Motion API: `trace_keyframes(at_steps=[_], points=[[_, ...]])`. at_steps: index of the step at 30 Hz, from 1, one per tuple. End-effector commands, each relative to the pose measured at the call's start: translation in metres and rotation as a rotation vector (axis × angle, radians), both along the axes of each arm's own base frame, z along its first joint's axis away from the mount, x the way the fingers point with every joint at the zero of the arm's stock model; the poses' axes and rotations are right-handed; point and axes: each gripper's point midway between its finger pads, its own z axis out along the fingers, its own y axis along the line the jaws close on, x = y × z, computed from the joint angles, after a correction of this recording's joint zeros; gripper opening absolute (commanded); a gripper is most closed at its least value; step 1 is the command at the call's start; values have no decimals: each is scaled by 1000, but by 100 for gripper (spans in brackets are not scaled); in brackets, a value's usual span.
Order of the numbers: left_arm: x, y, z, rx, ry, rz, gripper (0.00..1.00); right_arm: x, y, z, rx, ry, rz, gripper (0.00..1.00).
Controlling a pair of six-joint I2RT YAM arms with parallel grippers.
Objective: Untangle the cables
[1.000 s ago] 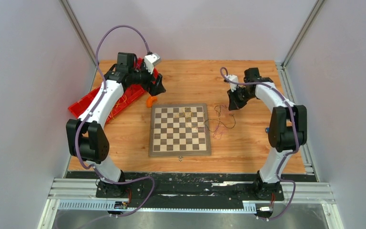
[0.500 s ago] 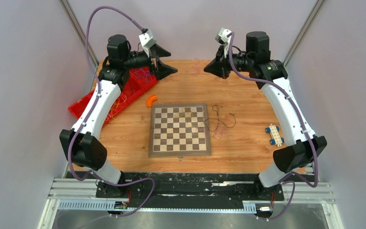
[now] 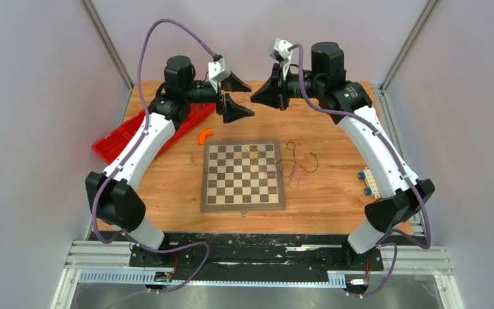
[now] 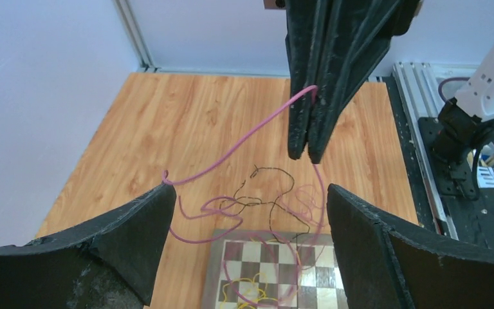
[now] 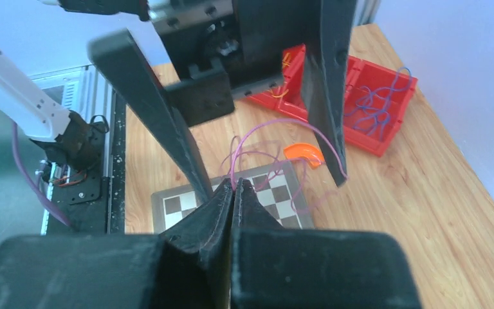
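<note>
My right gripper (image 5: 233, 185) is shut on a thin purple cable (image 5: 276, 122) and holds it high above the back of the table. In the left wrist view that purple cable (image 4: 231, 149) hangs from the right gripper (image 4: 309, 154) in a loop whose curled end lies against my left fingertip (image 4: 161, 199). The left gripper (image 4: 251, 193) is open, the purple cable between its fingers, and faces the right gripper (image 3: 260, 96) tip to tip. More purple loops, a black cable (image 4: 270, 193) and a yellow cable (image 4: 251, 290) lie tangled below on the wood and chessboard (image 3: 242, 175).
A red bin (image 5: 366, 138) holding blue and orange cables sits at the back left. An orange curved piece (image 3: 204, 136) lies between the bin and the chessboard. A white block with blue ends (image 3: 368, 182) lies under the right arm. Grey walls close in on both sides.
Both arms rose and swung inward to meet above the back middle. The right gripper came up from the tangle with the purple cable. The left gripper left the red bin.
</note>
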Motion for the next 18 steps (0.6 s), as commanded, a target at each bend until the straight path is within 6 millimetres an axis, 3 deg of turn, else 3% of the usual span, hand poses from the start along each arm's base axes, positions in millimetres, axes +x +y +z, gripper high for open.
trace_keyframes(at_steps=[1, 2, 3, 4, 5, 6, 7, 10, 11, 13, 16, 18], points=[[-19, 3, -1, 54, -68, -14, 81, -20, 14, 25, 59, -60, 72, 0], [-18, 4, -4, 68, -56, 0, 58, -20, 15, 26, 63, -59, 74, 0], [-20, 7, -10, 95, -38, 6, 47, -18, 16, 28, 67, -58, 72, 0], [-21, 11, -11, 111, -39, 26, 23, -16, 16, 28, 67, -58, 62, 0], [-23, 18, -21, 137, -5, 43, 14, -13, 17, 26, 63, -53, 50, 0], [-26, 26, -18, 138, 1, 72, 3, -11, 16, 23, 60, -47, 39, 6], [-21, 38, -26, 133, 66, 119, 1, -9, 16, 20, 56, -36, 33, 18], [-16, 79, -23, 92, 155, 256, 0, -4, 12, 5, 39, 4, 2, 69], [-11, 103, -28, 91, 199, 333, 0, 0, 9, -3, 24, 17, -24, 78], [-2, 144, -44, 128, 266, 489, 0, 5, 3, -23, -7, 37, -55, 87], [6, 219, -86, 215, 422, 785, 0, 11, -9, -53, -55, 72, -99, 90], [6, 290, -114, 267, 493, 1019, 0, 13, -18, -74, -87, 99, -122, 91]])
